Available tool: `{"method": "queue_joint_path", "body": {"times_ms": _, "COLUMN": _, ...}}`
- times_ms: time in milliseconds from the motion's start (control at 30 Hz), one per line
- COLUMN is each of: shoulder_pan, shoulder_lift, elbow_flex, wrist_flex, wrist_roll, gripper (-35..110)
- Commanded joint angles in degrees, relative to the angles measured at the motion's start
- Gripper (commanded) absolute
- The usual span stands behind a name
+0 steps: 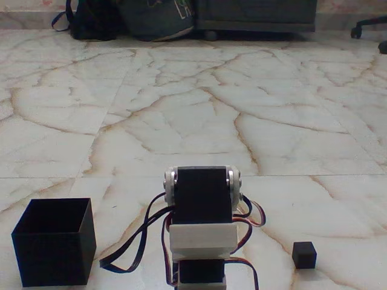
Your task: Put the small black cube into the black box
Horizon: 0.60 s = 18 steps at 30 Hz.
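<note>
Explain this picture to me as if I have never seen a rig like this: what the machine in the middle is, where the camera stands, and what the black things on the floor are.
This is one picture from a camera that stands still, low down behind the machine, looking out across a marble floor. The white and black block with red and black wires at the bottom middle is a small robot arm, seen from behind and folded up. Its gripper, the two-finger part that picks things up, cannot be made out here, so I cannot tell whether it is open or shut. Nothing is seen being held.

Two loose things sit on the floor. At the lower left is the black box, open at the top. At the lower right is the small black cube, well apart from the arm and the box. A bag and furniture stand against the far wall.
</note>
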Motion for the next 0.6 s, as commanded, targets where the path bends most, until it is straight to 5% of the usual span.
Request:
{"method": "queue_joint_path", "body": {"times_ms": 0, "shoulder_pan": 0.0, "shoulder_lift": 0.0, "elbow_flex": 0.0, "wrist_flex": 0.0, "wrist_roll": 0.0, "gripper": 4}}
{"method": "queue_joint_path", "body": {"times_ms": 567, "shoulder_pan": 0.2, "shoulder_lift": -0.4, "elbow_flex": 0.3, "wrist_flex": -0.5, "wrist_roll": 0.3, "gripper": 4}}
